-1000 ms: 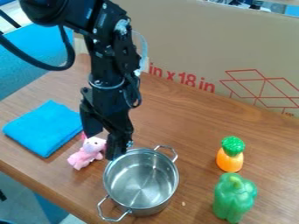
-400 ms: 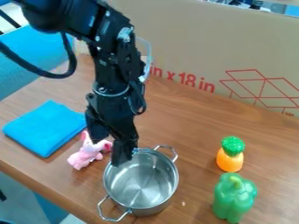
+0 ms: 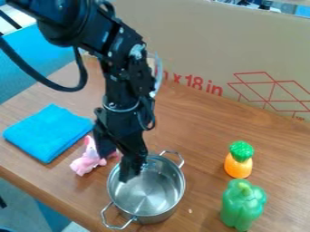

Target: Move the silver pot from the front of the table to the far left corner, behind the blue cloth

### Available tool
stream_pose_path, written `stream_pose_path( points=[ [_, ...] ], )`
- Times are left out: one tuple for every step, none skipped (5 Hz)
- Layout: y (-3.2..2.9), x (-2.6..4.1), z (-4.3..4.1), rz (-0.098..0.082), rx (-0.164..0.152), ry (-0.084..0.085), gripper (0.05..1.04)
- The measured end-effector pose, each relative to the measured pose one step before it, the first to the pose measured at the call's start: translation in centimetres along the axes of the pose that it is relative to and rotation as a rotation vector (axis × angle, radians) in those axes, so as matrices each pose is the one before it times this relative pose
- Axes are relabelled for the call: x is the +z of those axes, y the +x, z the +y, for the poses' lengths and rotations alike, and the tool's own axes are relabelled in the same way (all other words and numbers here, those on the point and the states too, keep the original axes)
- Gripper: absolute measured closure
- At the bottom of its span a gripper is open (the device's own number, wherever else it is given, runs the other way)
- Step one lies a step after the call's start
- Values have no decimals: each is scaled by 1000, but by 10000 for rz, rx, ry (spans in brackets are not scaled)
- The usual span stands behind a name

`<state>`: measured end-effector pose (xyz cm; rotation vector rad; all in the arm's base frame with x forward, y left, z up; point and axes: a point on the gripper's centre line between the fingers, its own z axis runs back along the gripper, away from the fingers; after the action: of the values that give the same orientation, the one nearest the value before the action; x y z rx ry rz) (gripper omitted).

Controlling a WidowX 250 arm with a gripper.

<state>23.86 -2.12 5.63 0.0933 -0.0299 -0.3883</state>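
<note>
My gripper [image 3: 117,159] hangs over the upper-left rim of a silver metal pot [image 3: 151,210], its fingers apart. The right finger [image 3: 129,169] is in front of the pot's opening, and the left one stands outside the rim, by a pink plush toy [image 3: 88,164]. Whether either finger touches the pot or the toy I cannot tell. Part of the toy is hidden behind the gripper. The pot looks empty and has two wire handles, one at its upper right and one at its lower left.
A folded blue cloth [image 3: 47,132] lies at the left of the wooden table [image 3: 196,131]. On the right stand an orange toy with a green top [image 3: 239,164] and a green toy pepper [image 3: 243,205]. A cardboard panel [image 3: 200,41] borders the back.
The arm and gripper have moved down and to the right, from beside the pot's upper-left edge to over its rim. The pot, toys and cloth have stayed in place.
</note>
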Motion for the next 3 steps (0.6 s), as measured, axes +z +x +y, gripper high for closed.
stream_pose_path(
  points=[
    [138, -624, -306, 125, 90, 5, 78],
    [135, -399, -206, -24, 111, -1, 78],
    [71, -682, -130, 132, 183, 20, 113]
  ],
)
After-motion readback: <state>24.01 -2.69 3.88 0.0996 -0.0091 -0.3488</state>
